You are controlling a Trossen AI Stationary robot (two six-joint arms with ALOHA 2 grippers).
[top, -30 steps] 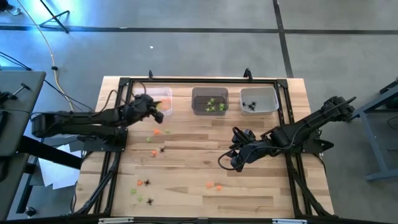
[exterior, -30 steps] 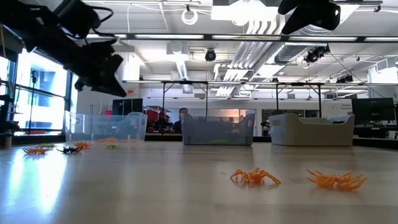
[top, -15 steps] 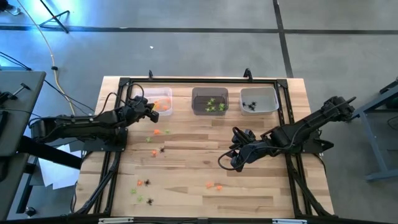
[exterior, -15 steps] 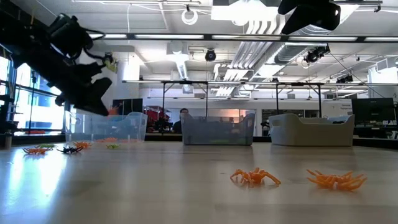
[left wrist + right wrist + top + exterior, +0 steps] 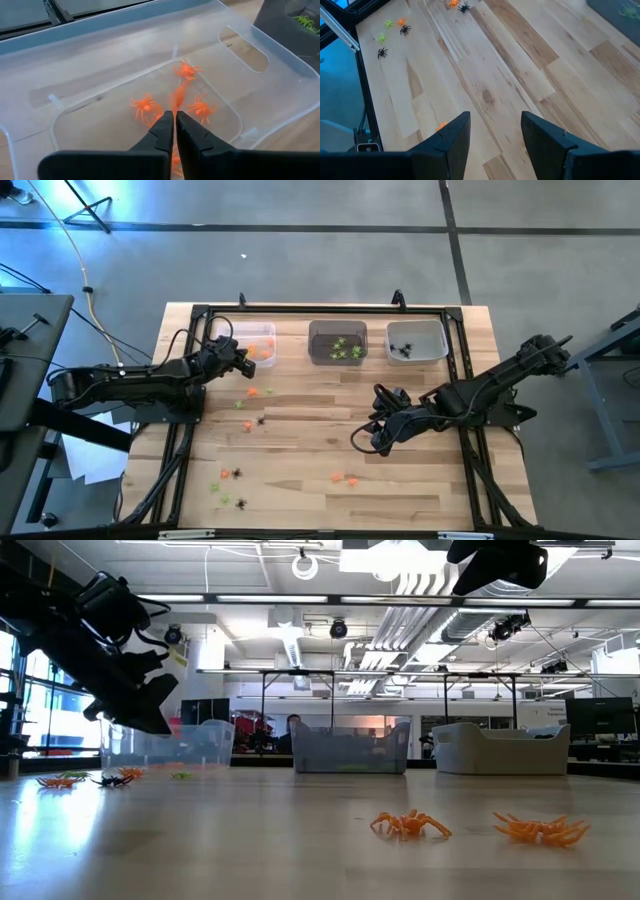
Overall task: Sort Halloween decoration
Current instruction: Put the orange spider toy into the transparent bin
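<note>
Three bins stand along the far edge. The clear left bin (image 5: pixel 257 340) holds orange trinkets (image 5: pixel 144 105), the grey middle bin (image 5: pixel 337 343) lime-green ones, and the white right bin (image 5: pixel 417 340) black spiders. My left gripper (image 5: pixel 240 358) (image 5: pixel 174 116) hangs shut over the clear bin's near side. An orange blur (image 5: pixel 177 96) shows just past its tips. My right gripper (image 5: pixel 362 440) (image 5: pixel 495 132) waits open above the table's middle. Loose trinkets lie on the wood: orange (image 5: pixel 252 392), black (image 5: pixel 261 420), a near-left group (image 5: pixel 226 474) and orange ones (image 5: pixel 345 478). My left gripper points slanting down into the clear bin from its near side. The orange streak (image 5: pixel 177 96) lies right at the fingertips (image 5: pixel 167 120). It is smeared, and I cannot tell whether the tips touch it.
A black frame rail (image 5: pixel 320 310) runs behind the bins and down both table sides. In the low view two orange trinkets (image 5: pixel 410 825) (image 5: pixel 540 830) lie close to the camera. Bare wood stretches between the bins and my right gripper.
My left gripper has drawn back toward the table's left edge and sunk lower over the clear bin's near side, tipping further down. The orange trinket seen at its tips half a second ago is now a blur just beyond them.
</note>
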